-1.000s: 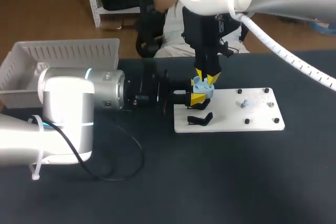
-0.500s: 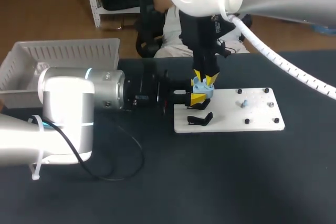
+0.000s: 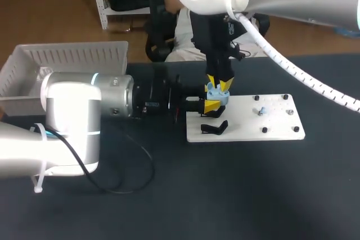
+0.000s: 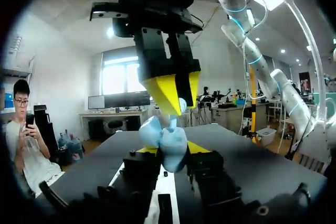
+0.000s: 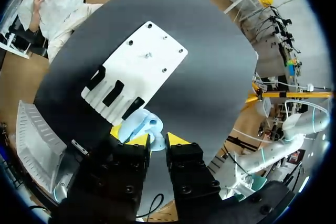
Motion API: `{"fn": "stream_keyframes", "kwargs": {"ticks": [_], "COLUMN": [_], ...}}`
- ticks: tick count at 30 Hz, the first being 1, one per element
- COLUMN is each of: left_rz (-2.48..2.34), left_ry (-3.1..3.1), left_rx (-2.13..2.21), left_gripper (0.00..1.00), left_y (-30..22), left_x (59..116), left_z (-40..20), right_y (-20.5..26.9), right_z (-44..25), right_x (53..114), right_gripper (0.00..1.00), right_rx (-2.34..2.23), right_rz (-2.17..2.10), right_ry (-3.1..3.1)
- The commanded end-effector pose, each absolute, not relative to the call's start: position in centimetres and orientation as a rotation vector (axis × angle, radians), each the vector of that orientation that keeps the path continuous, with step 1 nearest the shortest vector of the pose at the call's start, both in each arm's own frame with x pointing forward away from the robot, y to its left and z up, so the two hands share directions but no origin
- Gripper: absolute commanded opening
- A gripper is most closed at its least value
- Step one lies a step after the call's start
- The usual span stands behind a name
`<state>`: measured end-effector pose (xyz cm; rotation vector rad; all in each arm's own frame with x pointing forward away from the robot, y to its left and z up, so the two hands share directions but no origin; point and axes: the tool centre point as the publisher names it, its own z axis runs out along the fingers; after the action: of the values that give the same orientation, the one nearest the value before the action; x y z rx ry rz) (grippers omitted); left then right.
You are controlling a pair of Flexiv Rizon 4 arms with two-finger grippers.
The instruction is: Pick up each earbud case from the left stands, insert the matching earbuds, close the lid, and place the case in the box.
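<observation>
At plate's (image 3: 270, 130) left edge, left claw (image 3: 212, 104) grips case (image 3: 215, 92).

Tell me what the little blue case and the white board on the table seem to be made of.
The case is probably plastic. It is light blue and smooth with a soft sheen, and its rounded shape looks moulded. The board is a thin, flat, evenly white sheet with a dull finish. It could be plastic or painted metal; the look leaves it open.

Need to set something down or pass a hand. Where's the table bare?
Bare: the table in front of the white plate, right of the cable. Crowded: the plate's left rear corner, where left tool, and right tool with an earbud, meet at the earbud case.
</observation>
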<state>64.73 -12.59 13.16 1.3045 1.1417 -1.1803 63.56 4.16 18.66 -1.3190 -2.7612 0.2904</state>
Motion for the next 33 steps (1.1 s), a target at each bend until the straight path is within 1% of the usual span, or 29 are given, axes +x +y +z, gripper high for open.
{"fn": "stream_keyframes", "kwargs": {"ticks": [1,33], "left_rz": [-1.18,-1.18], "left_ry": [1.136,1.136], "left_rx": [1.301,1.301], "left_gripper": [0.0,0.0], "left_y": [-12.7,-12.7], "left_x": [64.8,64.8], "left_z": [13.0,13.0], "right_y": [4.2,4.0], "right_z": [18.6,17.3], "right_x": [63.9,64.3], "right_gripper": [0.0,0.0], "right_rx": [-1.322,-1.333], "right_rz": [0.3,0.363], "right_ry": [-2.753,-2.713]}}
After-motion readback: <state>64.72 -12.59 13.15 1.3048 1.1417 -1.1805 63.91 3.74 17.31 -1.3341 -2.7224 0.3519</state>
